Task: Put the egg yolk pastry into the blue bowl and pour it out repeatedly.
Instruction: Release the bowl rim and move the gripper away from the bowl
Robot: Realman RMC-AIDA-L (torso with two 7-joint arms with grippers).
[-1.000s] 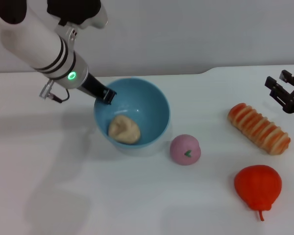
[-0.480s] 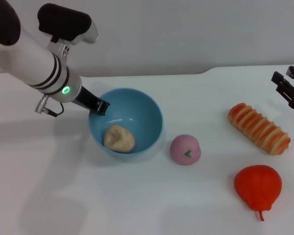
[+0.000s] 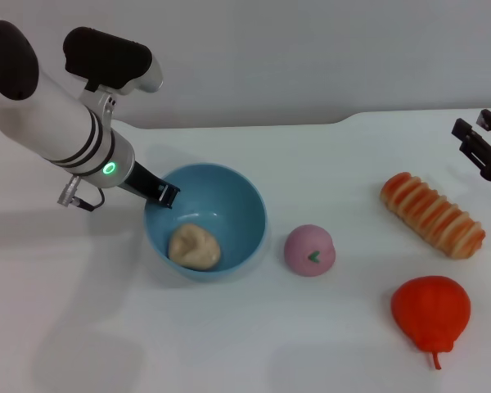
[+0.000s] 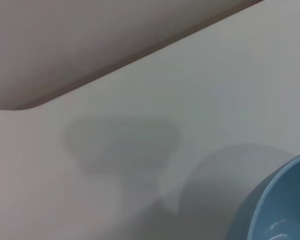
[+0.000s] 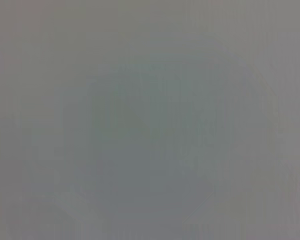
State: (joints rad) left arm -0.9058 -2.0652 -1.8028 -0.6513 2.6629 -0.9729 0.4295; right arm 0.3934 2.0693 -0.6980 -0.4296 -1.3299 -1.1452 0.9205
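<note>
Table (image 3: 229,344): white, smooth top, soft shadows cast on it.
Wall (image 3: 311,57): plain pale grey, behind table's far edge.
Light: even, diffuse, from above.

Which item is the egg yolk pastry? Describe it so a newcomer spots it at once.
Start at the blue bowl on the white table, whose rim the left gripper holds. The egg yolk pastry lies inside it, on the bottom. It is a pale beige, lumpy ball, unlike the smooth pink bun with a green mark that sits outside, beside the bowl.
</note>
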